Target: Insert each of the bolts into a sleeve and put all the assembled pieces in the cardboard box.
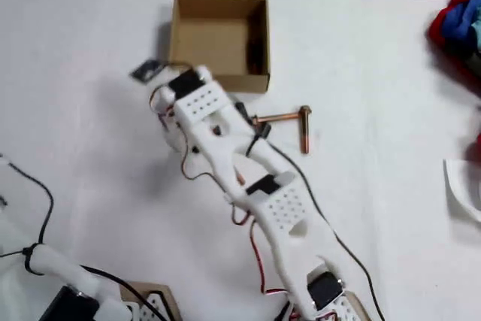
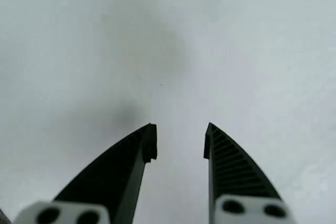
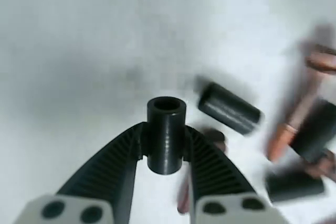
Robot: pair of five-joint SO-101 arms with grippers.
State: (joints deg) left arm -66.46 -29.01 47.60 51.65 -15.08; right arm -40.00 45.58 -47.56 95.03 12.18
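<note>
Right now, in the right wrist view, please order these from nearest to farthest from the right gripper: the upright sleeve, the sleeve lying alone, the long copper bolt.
1. The upright sleeve: clamped between the jaws of the right gripper.
2. The lying sleeve: flat, alone, close beside the gripper.
3. The long copper bolt: farther out, past that sleeve.

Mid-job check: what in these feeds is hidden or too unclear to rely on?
High view: the right arm covers the loose sleeves; count hidden.
Right wrist view: the bolts at the edge are blurred; number unclear.
Right wrist view: the right gripper, shut on a sleeve, hides most of a copper piece beneath it.
High view: the cardboard box has one inner side in shadow.
</note>
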